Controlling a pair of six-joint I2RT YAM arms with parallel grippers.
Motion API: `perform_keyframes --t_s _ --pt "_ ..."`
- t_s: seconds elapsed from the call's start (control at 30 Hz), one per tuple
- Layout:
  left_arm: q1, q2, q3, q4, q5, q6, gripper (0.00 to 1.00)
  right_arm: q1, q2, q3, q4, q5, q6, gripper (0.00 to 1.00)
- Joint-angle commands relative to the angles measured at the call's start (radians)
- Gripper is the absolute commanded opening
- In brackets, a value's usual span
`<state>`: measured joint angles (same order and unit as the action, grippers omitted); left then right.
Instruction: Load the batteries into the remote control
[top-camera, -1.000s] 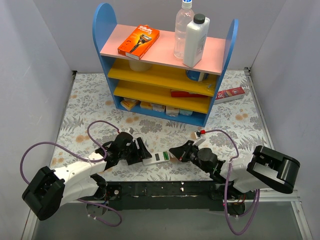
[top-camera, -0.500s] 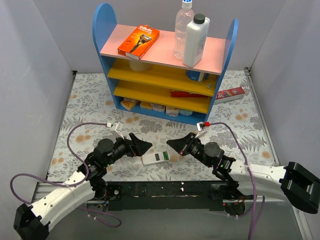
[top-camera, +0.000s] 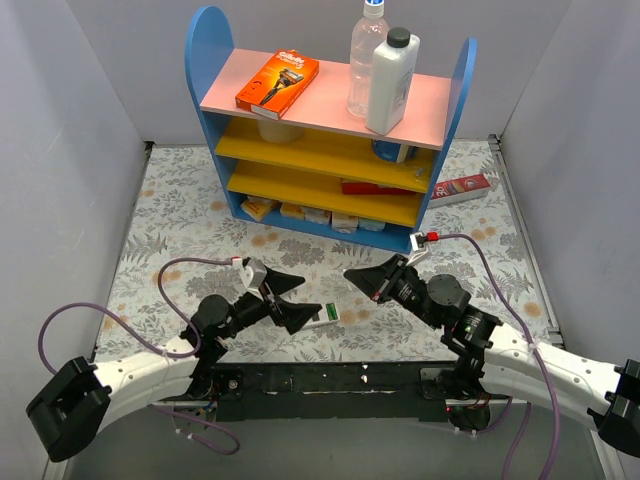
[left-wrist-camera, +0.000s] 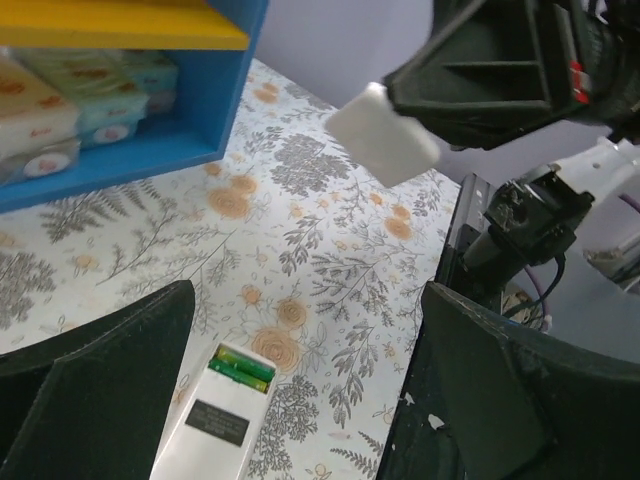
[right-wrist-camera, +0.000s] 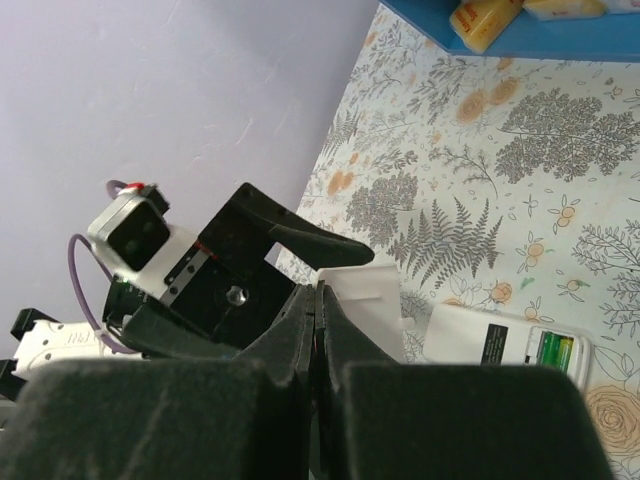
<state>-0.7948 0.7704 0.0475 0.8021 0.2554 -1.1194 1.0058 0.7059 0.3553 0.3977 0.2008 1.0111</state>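
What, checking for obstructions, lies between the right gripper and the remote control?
Top view: only bare floral mat between right gripper and remote control; the gripper pinches a white piece.

The desk (top-camera: 175, 205) is covered with a pale cloth printed with grey ferns and orange flowers. Plain lilac-grey walls close it in at the back (top-camera: 120, 60), the left (top-camera: 50, 200) and the right (top-camera: 590, 140). At the far side stands a small blue shelf unit (top-camera: 205, 50) with rounded side panels, a pink top board (top-camera: 320, 110) and two yellow shelves (top-camera: 320, 152) below it. A dark metal rail (top-camera: 330, 378) runs along the desk's near edge. The light is soft and even, with faint shadows under the shelf unit.
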Motion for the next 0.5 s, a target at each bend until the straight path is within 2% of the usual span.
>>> perform_keyframes --t_s 0.0,0.17,0.27,0.37,0.47 --pt "-0.096 0.073 0.044 0.194 0.006 0.269 0.98 -0.012 -0.023 0.036 -0.053 -0.020 0.011 0.01" --pt "-0.178 0.174 0.095 0.244 -0.018 0.473 0.98 -0.015 0.007 0.060 -0.034 -0.050 0.017 0.01" --pt "-0.192 0.214 0.098 0.324 -0.018 0.516 0.98 -0.016 0.026 0.076 -0.031 -0.073 0.009 0.01" --pt "-0.211 0.260 0.147 0.299 0.001 0.579 0.98 -0.016 0.027 0.068 -0.010 -0.084 0.017 0.01" --pt "-0.219 0.299 0.143 0.356 -0.013 0.596 0.98 -0.018 0.027 0.068 0.000 -0.093 0.024 0.01"
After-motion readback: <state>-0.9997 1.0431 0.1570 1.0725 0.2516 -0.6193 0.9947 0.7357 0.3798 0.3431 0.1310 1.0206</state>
